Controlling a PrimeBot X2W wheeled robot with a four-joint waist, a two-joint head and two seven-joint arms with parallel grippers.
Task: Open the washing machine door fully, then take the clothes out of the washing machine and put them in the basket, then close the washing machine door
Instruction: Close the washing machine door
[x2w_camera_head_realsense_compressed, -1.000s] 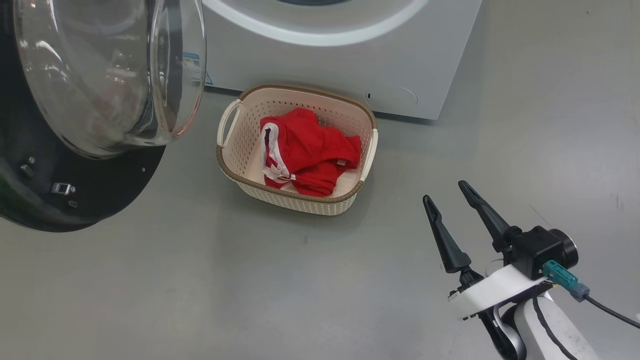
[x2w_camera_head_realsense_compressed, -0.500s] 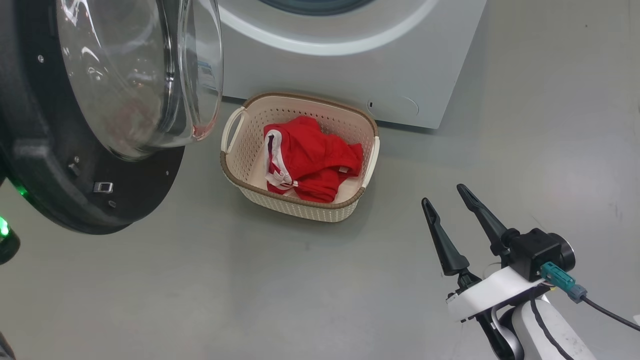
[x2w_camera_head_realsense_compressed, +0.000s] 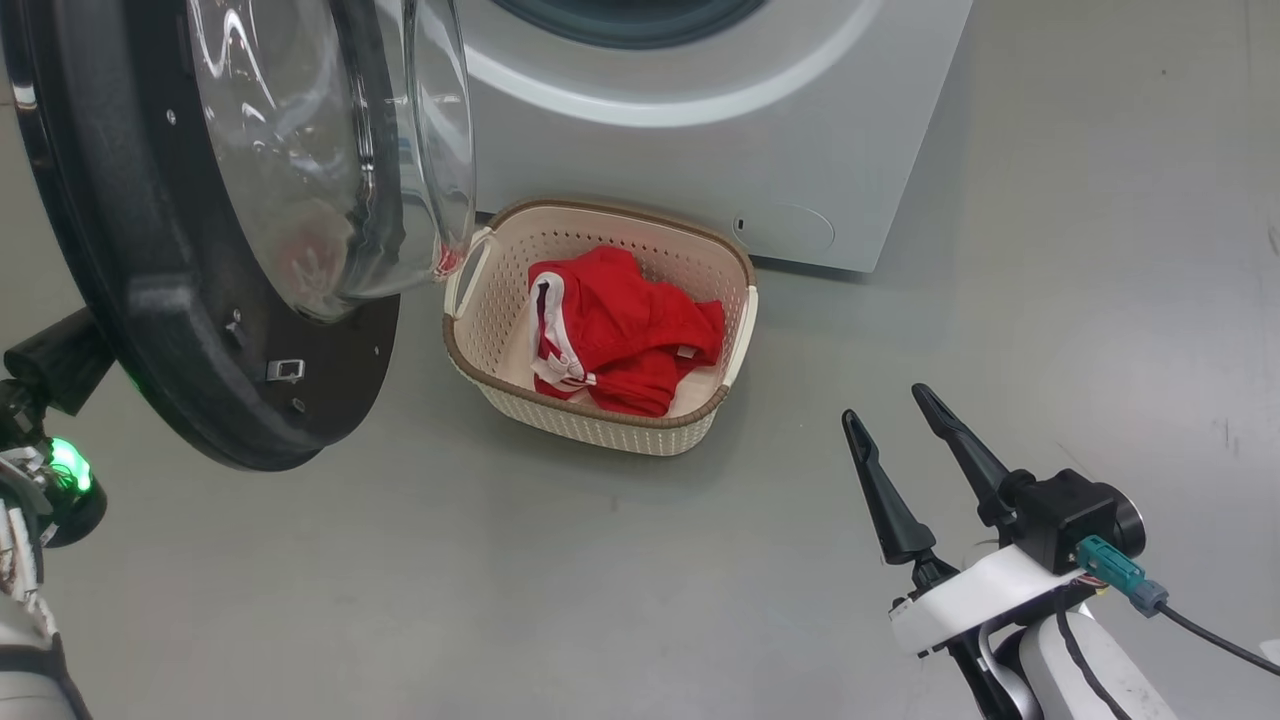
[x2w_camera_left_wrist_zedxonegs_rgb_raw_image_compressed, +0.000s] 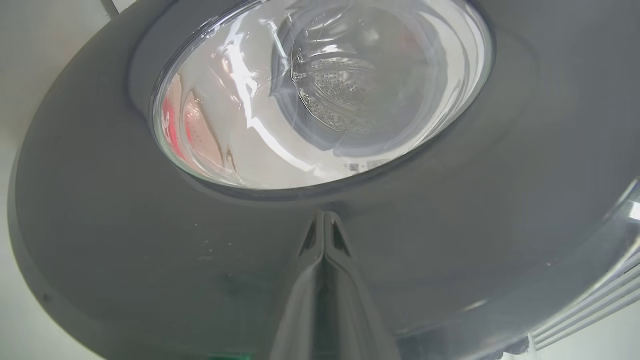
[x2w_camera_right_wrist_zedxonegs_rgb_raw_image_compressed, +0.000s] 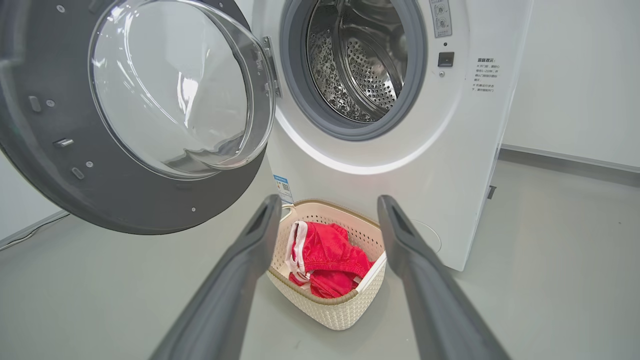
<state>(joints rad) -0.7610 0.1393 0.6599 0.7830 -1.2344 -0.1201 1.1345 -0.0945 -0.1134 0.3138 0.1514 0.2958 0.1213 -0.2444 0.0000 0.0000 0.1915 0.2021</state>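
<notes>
Red clothes (x2w_camera_head_realsense_compressed: 620, 325) binned; left gripper (x2w_camera_left_wrist_zedxonegs_rgb_raw_image_compressed: 325, 220) (fingers pressed together) at washing machine door (x2w_camera_head_realsense_compressed: 150, 300), right gripper (x2w_camera_head_realsense_compressed: 884, 403) spread. Push steadily toward 1 o'clock, clearing basket (x2w_camera_head_realsense_compressed: 590, 428).

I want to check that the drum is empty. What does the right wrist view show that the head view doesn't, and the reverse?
Right wrist view: the steel drum inside the washing machine, looking empty in the part that shows. Head view: the right arm's white wrist with its cable, and a green light at the lower left. Both: the open door, the open right gripper, the basket on the floor before the machine, and the red clothes in it.
</notes>
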